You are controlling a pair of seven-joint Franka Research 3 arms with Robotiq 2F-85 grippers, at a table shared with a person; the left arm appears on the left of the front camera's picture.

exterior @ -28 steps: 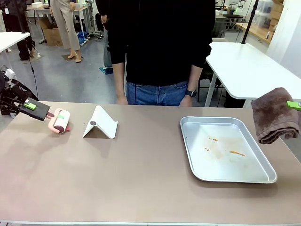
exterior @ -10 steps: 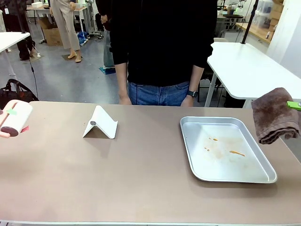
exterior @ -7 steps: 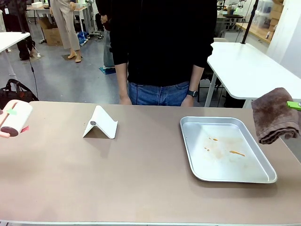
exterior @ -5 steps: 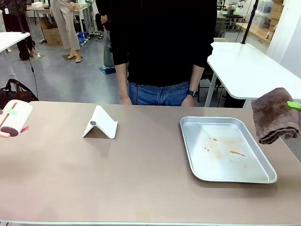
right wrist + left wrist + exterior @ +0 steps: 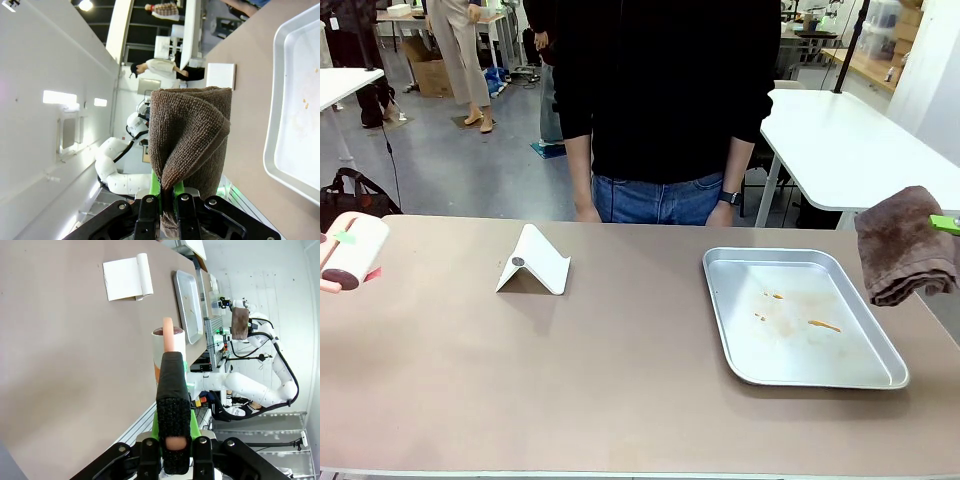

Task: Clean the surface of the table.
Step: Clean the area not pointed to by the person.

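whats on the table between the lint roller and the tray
A white folded stand, standing on the table; the front view shows it.

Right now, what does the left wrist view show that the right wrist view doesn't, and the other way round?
Left wrist: the left claw shut on a lint roller by its handle.
Right wrist: the right claw shut on the cloth, up close.
Both: the table, tray, white stand and cloth.
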